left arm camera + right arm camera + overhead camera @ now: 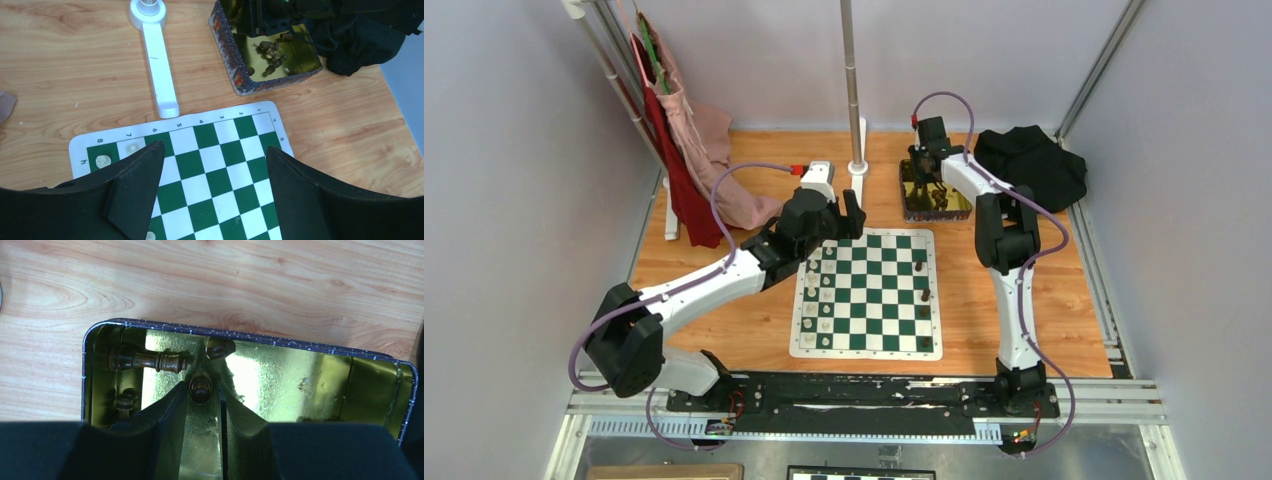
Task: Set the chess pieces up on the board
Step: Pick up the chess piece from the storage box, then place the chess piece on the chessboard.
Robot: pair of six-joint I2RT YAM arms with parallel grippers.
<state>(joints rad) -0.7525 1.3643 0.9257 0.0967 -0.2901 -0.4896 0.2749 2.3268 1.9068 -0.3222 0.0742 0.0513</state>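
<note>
Table (pixel 724 330), wood top, arm bases at the near edge.

Board (pixel 866 293) lies flat mid-table, between the two arms. Cream pieces (pixel 811 300) stand along its left columns. A few dark pieces (pixel 925 296) stand upright along its right edge, spaced apart.

Left gripper (pixel 215 150) hangs over the board's far-left corner. Jaws spread wide with nothing between them, only green and white squares below. Two cream pieces show by its left finger (pixel 135 190) on the corner squares.

Just past the board's far edge, centre: an upright pole (pixel 852 90) on a white base.

To the right of the pole, beyond the board's far-right corner: gold tin (pixel 934 200), open top. More dark pieces lie loose inside it, seen from the left wrist as a small heap.

Right gripper (pixel 202 390) is down inside the tin. Its jaws stand narrowly apart on either side of one dark piece (pixel 200 386), seen end-on at the fingertips. I cannot tell whether the pads press on it. Another lies on its side just left of it, and one more sits against the tin's far wall.

Far right: black cloth (pixel 1031 165) bunched beside the tin. Far left: red and pink garments (pixel 689 150) hanging from a rack.
</note>
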